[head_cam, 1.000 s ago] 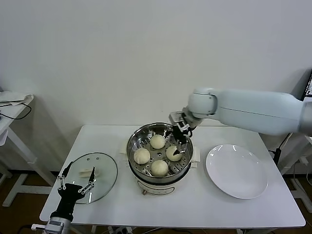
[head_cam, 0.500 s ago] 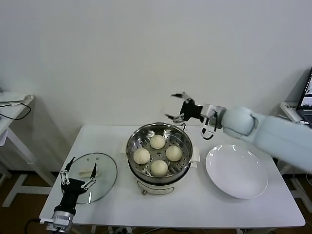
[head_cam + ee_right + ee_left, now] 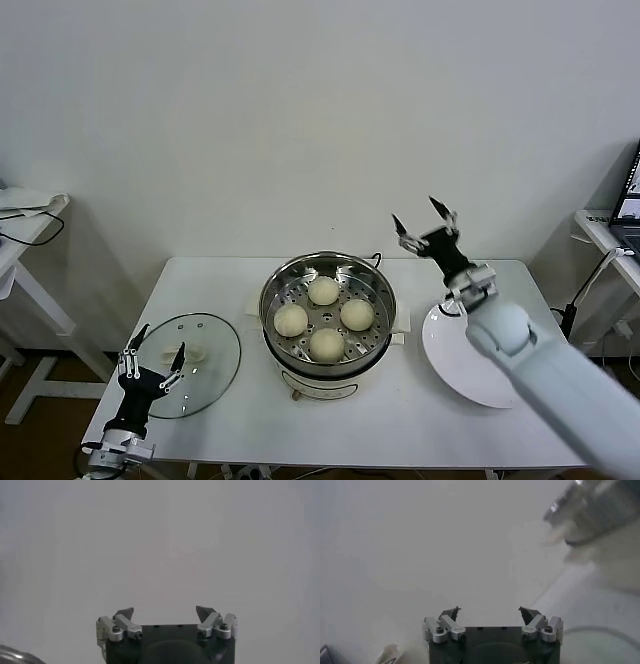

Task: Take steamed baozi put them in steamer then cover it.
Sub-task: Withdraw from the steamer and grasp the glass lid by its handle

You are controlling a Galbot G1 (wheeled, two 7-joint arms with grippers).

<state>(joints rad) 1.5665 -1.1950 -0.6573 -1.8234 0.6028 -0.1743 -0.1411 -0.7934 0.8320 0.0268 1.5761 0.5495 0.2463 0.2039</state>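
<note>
Several cream-white baozi (image 3: 323, 290) lie on the perforated tray inside the shiny steamer (image 3: 372, 271) at the table's middle. The clear glass cover (image 3: 210, 345) with its cream handle (image 3: 196, 352) lies flat on the table at the left. My left gripper (image 3: 151, 351) hovers open over the cover's near-left edge, nothing between its fingers; its own view shows the jaws (image 3: 489, 612) wide apart and the steamer (image 3: 600, 510) blurred far off. My right gripper (image 3: 423, 219) is raised open and empty, pointing up at the wall right of the steamer; its wrist view shows the gripper (image 3: 165, 611) against bare wall.
A flat white plate (image 3: 490, 375) lies right of the steamer, partly behind my right arm. The table's front edge (image 3: 350, 462) runs below. A side table (image 3: 20, 215) with a cable stands at far left.
My right gripper has lifted out of the steamer, swung right and up, and now points at the wall. The left gripper has drawn back slightly toward the table's near-left corner.
</note>
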